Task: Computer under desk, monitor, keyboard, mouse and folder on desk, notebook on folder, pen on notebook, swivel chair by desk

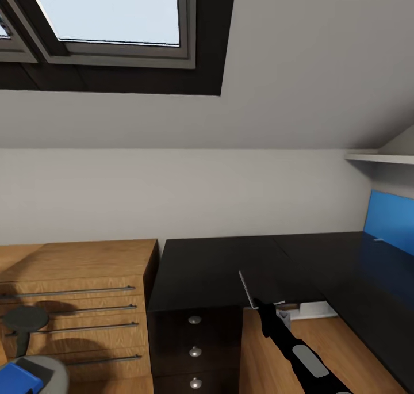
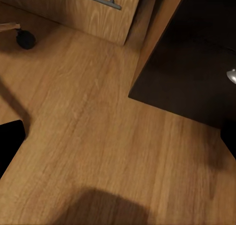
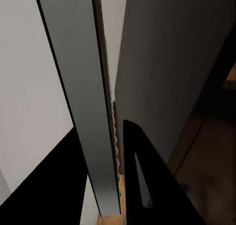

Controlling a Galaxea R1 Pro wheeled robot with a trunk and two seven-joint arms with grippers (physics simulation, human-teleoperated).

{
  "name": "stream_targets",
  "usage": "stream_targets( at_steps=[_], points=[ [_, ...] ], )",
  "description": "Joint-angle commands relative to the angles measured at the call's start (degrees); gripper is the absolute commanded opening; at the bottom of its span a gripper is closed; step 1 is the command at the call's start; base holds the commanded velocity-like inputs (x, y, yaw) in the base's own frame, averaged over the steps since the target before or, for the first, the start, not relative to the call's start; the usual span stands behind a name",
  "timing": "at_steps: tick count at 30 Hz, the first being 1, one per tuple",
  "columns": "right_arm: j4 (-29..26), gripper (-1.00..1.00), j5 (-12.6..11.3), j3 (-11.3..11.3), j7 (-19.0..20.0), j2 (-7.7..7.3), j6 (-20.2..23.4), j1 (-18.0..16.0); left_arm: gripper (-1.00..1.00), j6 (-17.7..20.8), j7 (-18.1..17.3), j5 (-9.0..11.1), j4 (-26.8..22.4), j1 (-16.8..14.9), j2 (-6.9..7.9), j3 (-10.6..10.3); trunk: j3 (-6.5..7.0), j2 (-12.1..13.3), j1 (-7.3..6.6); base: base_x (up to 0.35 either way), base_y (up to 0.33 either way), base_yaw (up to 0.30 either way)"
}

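Closest in, the blue folder [image 1: 16, 378] lies on the grey swivel chair [image 1: 50, 368], beside the wooden cabinet [image 1: 86, 267]. The right gripper [image 1: 262, 308] has its fingers [image 3: 142, 180] clenched on the notebook [image 1: 247, 289], a thin grey slab with a dark rim, held on edge just above the front edge of the glossy black table [image 1: 218, 267]. The left gripper's fingers [image 2: 10, 144] are spread wide with nothing between them, over the wooden floor [image 2: 98, 136] near the table's black drawer unit [image 2: 191, 72].
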Motion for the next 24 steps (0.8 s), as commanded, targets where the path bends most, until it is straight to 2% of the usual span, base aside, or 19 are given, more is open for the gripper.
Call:
stream_targets(
  at_steps=[1,11,24],
  points=[
    [0.02,-1.0,-0.64,0.3,0.14,-0.06,0.16,-0.05,1.0,-0.16,-0.22,0.48,0.06,-0.05,-0.01,-0.13,-0.25,-0.45,0.22,0.0,0.0,0.0],
    [0.02,-1.0,-0.64,0.33,0.14,-0.03,0.16,-0.05,1.0,-0.14,-0.22,0.48,0.06,-0.05,-0.01,-0.13,-2.05,-4.47,2.42,0.0,0.0,0.0],
    [0.02,-1.0,-0.64,0.3,0.14,-0.06,0.16,-0.05,1.0,-0.1,-0.22,0.48,0.06,-0.04,-0.01,-0.1,-2.05,-4.47,2.42,0.0,0.0,0.0]
  ],
)
